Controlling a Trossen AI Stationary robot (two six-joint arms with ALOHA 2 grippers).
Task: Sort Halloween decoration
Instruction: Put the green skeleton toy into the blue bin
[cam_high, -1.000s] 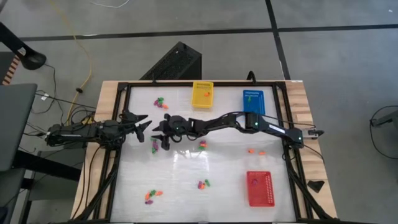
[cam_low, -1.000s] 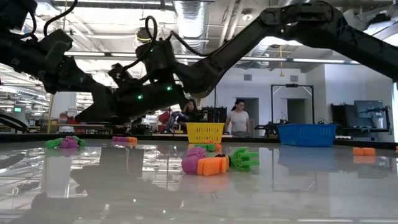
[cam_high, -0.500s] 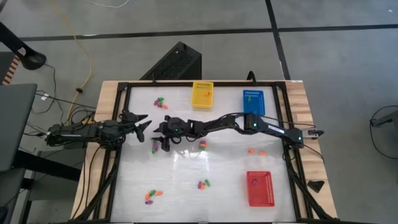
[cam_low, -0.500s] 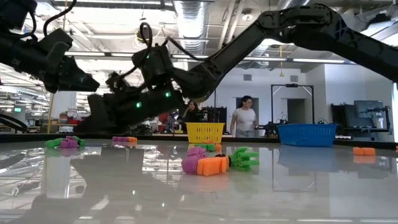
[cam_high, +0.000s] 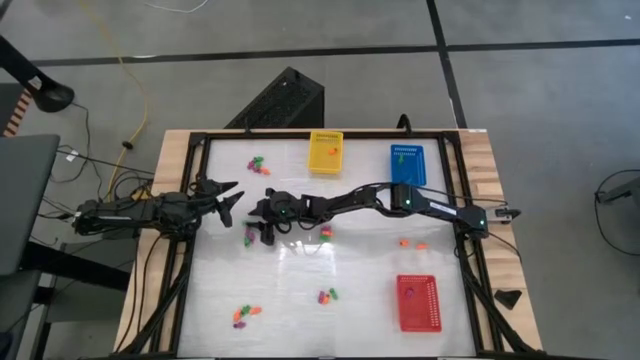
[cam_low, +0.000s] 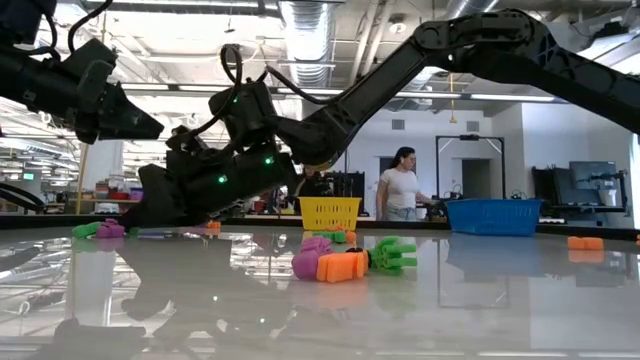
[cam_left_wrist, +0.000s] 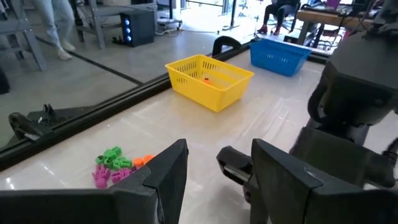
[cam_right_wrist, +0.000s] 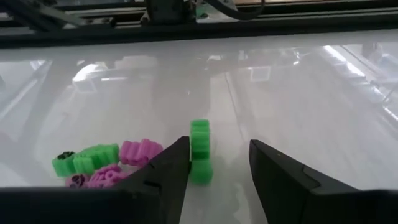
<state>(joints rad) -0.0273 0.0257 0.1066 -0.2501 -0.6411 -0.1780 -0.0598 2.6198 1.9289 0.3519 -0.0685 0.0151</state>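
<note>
- The right arm's dark two-finger tool (cam_right_wrist: 214, 171) hangs low over the glossy white worktop (cam_high: 330, 270), reached far across to its left-centre part, and its fingers stand spread with nothing between them
- Straight ahead of that gap, a little toward one finger, lies a small bright green ribbed plastic trinket (cam_right_wrist: 200, 151); its long axis runs away from the tool, roughly in line with the fingers, so they would close across its narrow width
- Just beside it, off to one side, sits a loose cluster of green and purple ribbed trinkets (cam_right_wrist: 102, 163), near enough that a wide approach might nudge them
- In the overhead view this same small heap (cam_high: 251, 236) lies right at the tip of the right tool (cam_high: 262, 228), so the right arm is clearly the nearer one
- The left arm's dark tool (cam_high: 222, 196) hovers at the worktop's left edge, fingers spread and empty, a little apart from the heap
- The yellow perforated basket (cam_high: 325, 152), blue perforated basket (cam_high: 407, 164) and red perforated basket (cam_high: 417, 301) all stand well apart from this pick
</note>
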